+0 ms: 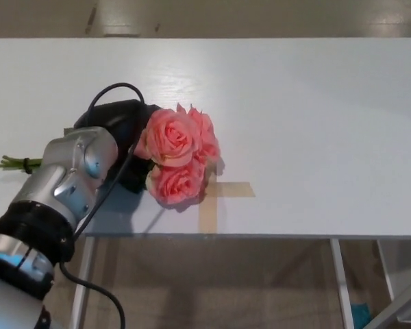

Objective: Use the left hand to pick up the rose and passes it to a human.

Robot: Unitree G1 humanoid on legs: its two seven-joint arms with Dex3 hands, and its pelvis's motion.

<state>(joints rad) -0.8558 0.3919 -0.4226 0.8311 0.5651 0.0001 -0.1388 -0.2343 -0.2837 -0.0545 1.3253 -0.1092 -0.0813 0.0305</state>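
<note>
A bunch of pink roses (pixel 175 154) lies near the front edge of the white table (pixel 308 116), blooms to the right. Its green stem ends (pixel 17 163) stick out to the left past my silver forearm (pixel 68 181). My black left hand (pixel 123 133) is wrapped over the stems just left of the blooms, with the flowers pressed against it. The forearm and the blooms hide how the fingers lie. My right hand does not show.
A cross of tan tape (pixel 216 199) marks the table right of the roses. The table's front edge (pixel 260 236) runs just below it, with floor and table legs (pixel 339 281) beneath. A black cable (pixel 106 99) loops over my wrist.
</note>
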